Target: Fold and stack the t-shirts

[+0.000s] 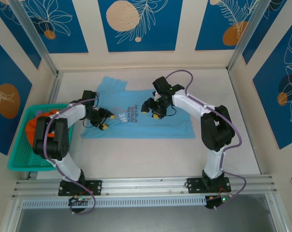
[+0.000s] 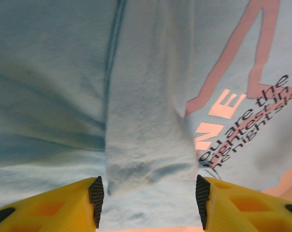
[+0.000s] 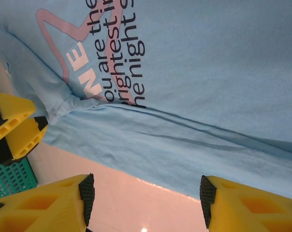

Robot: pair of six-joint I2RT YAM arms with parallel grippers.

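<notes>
The light blue t-shirt [image 1: 170, 124] lies flat on the counter [image 1: 160, 154], in the middle of the top view. It is spread out sideways with its writing [image 1: 129, 116] facing up. It is only partly folded, with the near side turned in. It lies like this so both arms can reach it and fold it further.

The left fingers [image 2: 54, 208] sit low on the left part of the shirt, close to the writing. They are apart, and a raised bump of cloth [image 2: 150, 145] stands between them and nearly fills the gap. I cannot tell if they squeeze it or just sit around it. I think they are there to pinch the cloth so that side can be lifted.

The right fingers [image 3: 242, 208] hang over the shirt just right of the writing. They are wide apart and hold nothing. In their own view, the shirt's edge and bare counter show between them. They look ready to grab.

A teal basket [image 1: 15, 154] sits at the left edge of the top view with something orange [image 1: 32, 126] inside. It does not touch the shirt.
</notes>
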